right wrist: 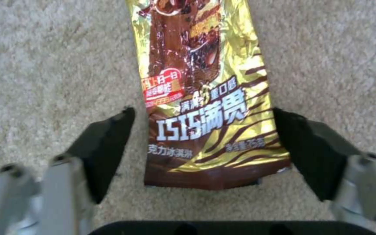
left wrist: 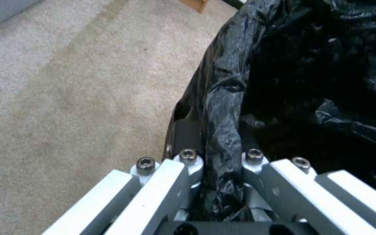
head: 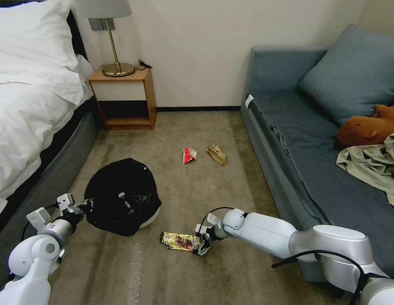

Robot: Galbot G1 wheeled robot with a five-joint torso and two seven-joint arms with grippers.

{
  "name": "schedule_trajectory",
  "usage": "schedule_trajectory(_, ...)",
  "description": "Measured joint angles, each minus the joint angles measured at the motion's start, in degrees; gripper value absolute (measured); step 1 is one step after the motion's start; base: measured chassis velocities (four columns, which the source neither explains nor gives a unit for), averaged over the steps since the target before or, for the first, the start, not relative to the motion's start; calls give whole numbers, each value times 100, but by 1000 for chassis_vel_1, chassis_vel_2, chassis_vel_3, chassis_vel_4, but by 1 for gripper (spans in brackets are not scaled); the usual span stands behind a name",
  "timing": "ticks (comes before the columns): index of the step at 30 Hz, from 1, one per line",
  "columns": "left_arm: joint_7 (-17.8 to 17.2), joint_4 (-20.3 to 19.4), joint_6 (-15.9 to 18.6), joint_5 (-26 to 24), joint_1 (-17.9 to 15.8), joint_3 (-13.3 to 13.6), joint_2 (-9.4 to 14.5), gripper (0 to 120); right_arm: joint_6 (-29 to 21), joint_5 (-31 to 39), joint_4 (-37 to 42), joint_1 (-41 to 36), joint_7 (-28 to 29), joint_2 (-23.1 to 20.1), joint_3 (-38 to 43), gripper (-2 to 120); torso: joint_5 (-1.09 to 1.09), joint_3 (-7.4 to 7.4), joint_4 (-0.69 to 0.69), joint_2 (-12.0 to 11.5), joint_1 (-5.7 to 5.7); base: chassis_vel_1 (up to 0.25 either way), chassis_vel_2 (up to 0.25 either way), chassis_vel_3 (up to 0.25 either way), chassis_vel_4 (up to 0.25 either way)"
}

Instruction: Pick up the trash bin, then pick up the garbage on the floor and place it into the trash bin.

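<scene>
Low over the carpet, right gripper (right wrist: 203,143) jaws straddle the wrapper (right wrist: 201,98) unclosed; left gripper (left wrist: 220,160) pinches the trash bin (head: 122,195) rim.

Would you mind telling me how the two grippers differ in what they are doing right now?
The left gripper is shut on the trash bin's bag-lined rim, while the right gripper is open, its fingers straddling the gold-yellow snack wrapper on the carpet. Left sits raised at rim level; right is down at the floor. Both are at task items.
</scene>
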Motion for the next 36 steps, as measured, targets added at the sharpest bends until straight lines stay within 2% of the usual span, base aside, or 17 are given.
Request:
schedule_trajectory(3, 0, -1, -1, 2, 8, 0, 0, 4, 0, 0, -4, 0, 14, 2, 0, 73, 0, 0, 0, 0, 0, 0, 0, 0, 0)
schedule_trajectory(5, 0, -8, -1, 3, 25, -3, -2, 4, 9, -15, -26, 0, 16, 2, 0, 61, 0, 0, 0, 0, 0, 0, 0, 0, 0)
schedule_trajectory(6, 0, -8, -1, 3, 25, -3, -2, 4, 9, -15, -26, 0, 16, 2, 0, 61, 0, 0, 0, 0, 0, 0, 0, 0, 0)
schedule_trajectory(7, 1, -11, -1, 4, 29, -6, -4, 4, 39, -26, -39, -2, 16, -2, 0, 54, 0, 0, 0, 0, 0, 0, 0, 0, 0)
schedule_trajectory(8, 1, -11, -1, 4, 29, -6, -4, 4, 39, -26, -39, -2, 16, -2, 0, 54, 0, 0, 0, 0, 0, 0, 0, 0, 0)
schedule_trajectory(10, 1, -20, -1, 9, 30, -7, -15, 4, 59, -30, -39, -2, 16, -11, 0, 44, 0, 0, 0, 0, 0, 0, 0, 0, 0)
schedule_trajectory(11, 1, -20, -1, 9, 30, -7, -15, 4, 59, -30, -39, -2, 16, -11, 0, 44, 0, 0, 0, 0, 0, 0, 0, 0, 0)
schedule_trajectory(14, 2, -42, -1, 21, 29, -7, -43, 4, 92, -30, -27, 10, 13, -29, -1, 28, 0, 0, 0, 0, 0, 0, 0, 0, 0)
schedule_trajectory(18, 2, -43, -1, 24, 29, -7, -48, 4, 99, -29, -23, 16, 13, -34, 0, 22, 0, 0, 0, 0, 0, 0, 0, 0, 0)
schedule_trajectory(19, 2, -45, -1, 32, 31, -7, -52, 4, 124, -27, -11, 25, 14, -50, 1, 13, 0, 0, 0, 0, 0, 0, 0, 0, 0)
schedule_trajectory(22, 2, -44, -1, 39, 32, -12, -52, 4, 127, -1, 60, 68, 32, -98, 2, 2, 0, 0, 0, 0, 0, 0, 0, 0, 0)
schedule_trajectory(33, 8, 32, -2, 67, -34, 10, -50, 4, 90, 272, 509, 312, 278, -428, 9, 0, 0, 0, 1, 0, 0, 0, 0, 0, 0)
schedule_trajectory(36, 8, 81, -3, 89, -90, 46, -32, 4, 34, 450, 807, 508, 529, -768, 62, 0, 1, 0, 0, 0, 0, 0, 0, 0, 0)
